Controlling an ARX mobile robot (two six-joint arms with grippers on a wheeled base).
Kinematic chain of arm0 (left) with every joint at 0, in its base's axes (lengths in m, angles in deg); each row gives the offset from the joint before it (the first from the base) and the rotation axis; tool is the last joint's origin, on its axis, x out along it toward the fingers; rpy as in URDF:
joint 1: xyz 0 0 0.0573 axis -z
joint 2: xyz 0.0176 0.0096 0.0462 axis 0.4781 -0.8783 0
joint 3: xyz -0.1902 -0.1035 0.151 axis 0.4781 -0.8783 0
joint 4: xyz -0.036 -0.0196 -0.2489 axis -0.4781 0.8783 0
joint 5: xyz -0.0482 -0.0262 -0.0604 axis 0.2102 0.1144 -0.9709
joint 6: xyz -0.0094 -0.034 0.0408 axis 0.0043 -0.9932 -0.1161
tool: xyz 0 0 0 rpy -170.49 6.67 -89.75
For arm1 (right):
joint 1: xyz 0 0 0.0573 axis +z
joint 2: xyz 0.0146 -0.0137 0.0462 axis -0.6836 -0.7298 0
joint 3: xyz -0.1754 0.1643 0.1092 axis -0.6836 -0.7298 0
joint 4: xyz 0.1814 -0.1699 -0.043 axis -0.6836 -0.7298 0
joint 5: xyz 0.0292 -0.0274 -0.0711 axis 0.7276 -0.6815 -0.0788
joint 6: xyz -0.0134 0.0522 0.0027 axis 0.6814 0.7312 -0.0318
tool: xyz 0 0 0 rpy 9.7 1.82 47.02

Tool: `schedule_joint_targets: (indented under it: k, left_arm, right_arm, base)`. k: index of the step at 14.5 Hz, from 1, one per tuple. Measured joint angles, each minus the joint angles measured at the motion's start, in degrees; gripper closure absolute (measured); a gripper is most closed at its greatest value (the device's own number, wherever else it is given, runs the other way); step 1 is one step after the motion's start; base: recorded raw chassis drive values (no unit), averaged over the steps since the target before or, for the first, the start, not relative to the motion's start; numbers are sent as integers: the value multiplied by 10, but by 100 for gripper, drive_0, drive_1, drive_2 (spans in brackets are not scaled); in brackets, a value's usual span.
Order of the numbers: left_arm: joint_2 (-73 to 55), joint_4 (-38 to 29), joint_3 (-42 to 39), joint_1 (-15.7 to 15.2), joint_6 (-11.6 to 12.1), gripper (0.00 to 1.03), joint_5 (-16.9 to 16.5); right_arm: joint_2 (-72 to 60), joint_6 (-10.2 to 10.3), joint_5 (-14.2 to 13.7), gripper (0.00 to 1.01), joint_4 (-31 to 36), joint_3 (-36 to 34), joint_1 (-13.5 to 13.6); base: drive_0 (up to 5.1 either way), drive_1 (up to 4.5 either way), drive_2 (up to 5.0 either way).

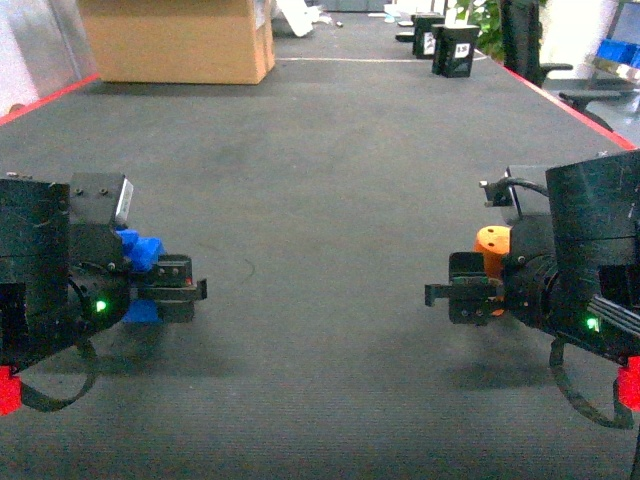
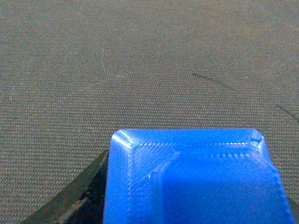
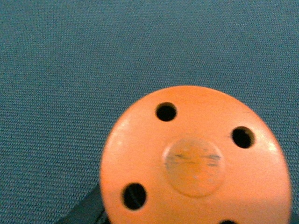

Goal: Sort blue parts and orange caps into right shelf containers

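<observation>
Low over the dark grey table, my left gripper [image 1: 178, 288] is closing on a blue part [image 1: 140, 250]. In the left wrist view the blue part [image 2: 196, 182] fills the lower frame, with one black finger [image 2: 79, 196] beside its left wall. On the other side my right gripper [image 1: 458, 296] is closing on an orange cap [image 1: 492, 246]. That cap [image 3: 196, 158] is a round disc with several holes and covers most of the lower half of the right wrist view. A strip of the bright-blue containers [image 1: 618, 50] shows at the far right edge. The shelf is mostly out of view.
A brown cardboard box [image 1: 175, 40] stands at the table's far left. Two black boxes [image 1: 452, 48] sit at the far right, with a black chair [image 1: 530, 40] behind them. Red edging [image 1: 570, 105] runs along both sides of the table.
</observation>
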Motion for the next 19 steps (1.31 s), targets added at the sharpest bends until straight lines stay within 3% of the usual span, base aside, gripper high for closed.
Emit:
schedule_joint_targets:
  k: [1, 3, 7, 9, 11, 13, 15, 17, 18, 19]
  left_arm:
    - [0, -3, 0, 0, -2, 41, 0]
    - [1, -11, -1, -2, -3, 59, -2]
    - [109, -62, -62, -12, -4, 60, 3]
    - [202, -112, -132, -17, 9, 60, 30]
    - [355, -126, -238, -25, 25, 60, 67]
    - [501, -66, -317, -34, 28, 60, 97]
    - [685, 47, -358, -41, 26, 60, 128]
    - [851, 148, -359, -22, 22, 60, 158]
    - [925, 192, -359, -1, 21, 60, 181]
    - [963, 216, -356, 23, 24, 60, 200]
  right_arm:
    - [0, -1, -1, 52, 1, 0, 0]
    - [0, -2, -1, 57, 8, -4, 3]
    - [139, -2, -17, 57, 65, -93, -2]
    - [232, -2, -40, 57, 87, -167, -10]
    - [412, -15, -84, 57, 63, -282, -21]
    - [579, -31, -109, 57, -20, -341, -23]
    - [773, -39, -143, 57, -138, -356, -10]
    - [932, -45, -181, 57, -237, -356, 27]
    - [996, -50, -213, 57, -280, -356, 53]
    - [1025, -55, -224, 57, -293, -356, 74]
  base:
    - [0, 0, 0]
    - [0, 0, 0]
    - [0, 0, 0]
    - [0, 0, 0]
    - [0, 0, 0]
    - [0, 0, 0]
    - [0, 0, 0]
    - [0, 0, 0]
    - [0, 0, 0]
    - [0, 0, 0]
